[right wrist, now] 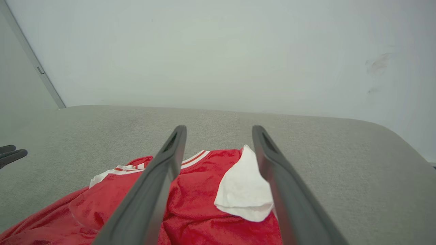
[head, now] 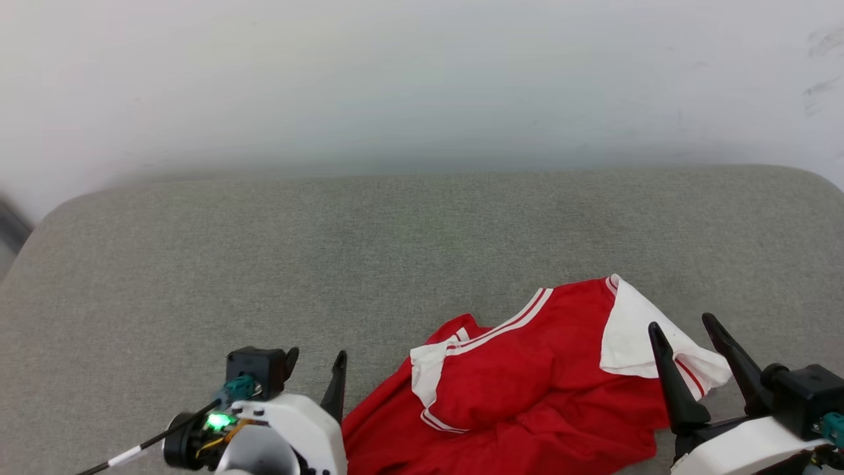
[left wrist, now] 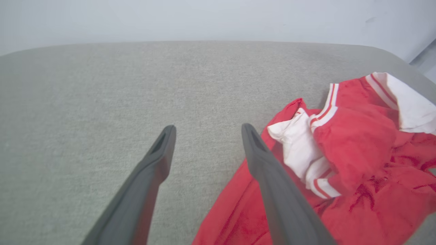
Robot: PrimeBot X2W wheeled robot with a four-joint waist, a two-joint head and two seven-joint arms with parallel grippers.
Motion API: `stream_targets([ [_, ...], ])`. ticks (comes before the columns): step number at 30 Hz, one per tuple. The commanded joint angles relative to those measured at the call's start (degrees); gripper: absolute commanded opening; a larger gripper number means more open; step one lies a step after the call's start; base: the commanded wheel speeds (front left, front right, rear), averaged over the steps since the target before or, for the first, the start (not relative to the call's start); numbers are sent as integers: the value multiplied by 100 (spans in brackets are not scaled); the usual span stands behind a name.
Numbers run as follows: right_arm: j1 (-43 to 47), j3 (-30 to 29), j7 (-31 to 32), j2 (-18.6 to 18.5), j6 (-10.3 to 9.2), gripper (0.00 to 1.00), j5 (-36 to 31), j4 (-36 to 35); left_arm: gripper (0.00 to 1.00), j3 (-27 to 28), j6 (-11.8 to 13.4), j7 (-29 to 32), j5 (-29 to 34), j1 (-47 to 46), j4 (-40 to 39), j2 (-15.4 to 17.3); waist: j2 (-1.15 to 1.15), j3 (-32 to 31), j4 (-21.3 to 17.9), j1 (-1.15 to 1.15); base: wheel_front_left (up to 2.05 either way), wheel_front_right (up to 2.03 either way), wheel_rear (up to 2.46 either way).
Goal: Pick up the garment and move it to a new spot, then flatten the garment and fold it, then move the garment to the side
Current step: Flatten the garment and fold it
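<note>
Garment (head: pixel 527 396) fabric lies beside the left fingers (left wrist: pixel 160 153) and beneath the right ones. The left gripper (left wrist: pixel 208 131) is released: its two dark fingers are spread with grey cloth and part of the red garment showing between them, grasping nothing. In the left wrist view the finger nearer the garment crosses the red edge; whether it touches the fabric I cannot tell. From the head view the left gripper (head: pixel 315 373) sits low at the left, just beside the garment's left edge, with a green light (head: pixel 219 421) glowing on its wrist and a black cable (head: pixel 142 450) trailing off to the left.

The right gripper (right wrist: pixel 219 131) is also released, its fingers (right wrist: pixel 160 170) wide apart and empty. It points over a white sleeve (right wrist: pixel 243 194), which shows between the two fingers in the right wrist view. In the head view the right gripper (head: pixel 682 326) overlaps that sleeve's (head: pixel 643 336) outer edge; contact cannot be judged.

The garment is a crumpled red heap on the near right part of the counter (head: pixel 264 264), unfolded and bunched. A second white sleeve (head: pixel 428 373) with red-and-white stripe trim is tucked near its middle, and striped trim (head: pixel 521 316) runs along a folded-over red flap. The counter is covered in grey fabric with rounded corners, and a pale wall (head: pixel 422 79) rises behind it, marked by dark scuffs (head: pixel 821 66) at the far right.
</note>
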Motion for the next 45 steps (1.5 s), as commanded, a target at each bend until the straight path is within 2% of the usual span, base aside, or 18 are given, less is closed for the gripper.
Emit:
stream_targets([
  [1,87,-14,18,20,-2,100,-27,-6,100,-71,-86,-36,68,-174,-11,-35,0,13,-52,0,0,0,0],
  [5,-6,-18,35,50,-2,100,-19,-44,100,-420,-465,212,184,-692,32,-78,0,139,-185,0,0,0,0],
  [9,-107,11,42,64,-2,100,2,-24,100,-846,-1014,894,98,-1167,172,-65,0,315,-335,0,0,0,0],
  [14,-175,18,13,94,-2,100,21,56,100,-1314,-1549,1860,-81,-1505,348,18,0,506,-524,0,0,0,0],
  [19,-250,16,-33,117,-2,100,32,151,100,-1599,-1794,2629,-225,-1609,452,158,0,617,-701,0,0,0,0],
  [20,-279,9,-40,121,-2,100,36,165,100,-1615,-1799,2677,-218,-1639,441,164,0,635,-725,0,0,0,0],
  [21,-290,0,-54,128,-2,100,44,178,91,-1639,-1805,2758,-223,-1655,454,189,0,650,-744,0,0,0,0],
  [22,-300,2,-71,138,-2,100,54,196,26,-1631,-1798,2753,-210,-1671,428,197,0,661,-761,0,0,0,0],
  [23,-302,3,-87,145,-2,100,51,214,0,-1599,-1754,2711,-188,-1690,407,190,0,664,-774,0,0,0,0],
  [29,-301,-75,-128,181,-2,100,94,303,0,-1260,-1416,2207,144,-1922,267,343,0,676,-733,0,0,0,0],
  [34,-283,-150,-118,214,-2,100,87,313,0,-869,-1069,1723,571,-2288,155,653,0,657,-572,0,0,0,0],
  [38,-268,-207,-105,237,-2,100,84,271,0,-581,-864,1605,705,-2442,163,926,0,684,-443,0,0,0,0],
  [42,-293,-226,-111,251,-2,100,71,240,0,-309,-647,1678,486,-2078,403,1160,0,755,-377,0,0,0,0],
  [45,-335,-240,-130,265,-2,100,84,221,0,-81,-480,1646,104,-1588,722,1152,0,840,-361,0,0,0,0],
])
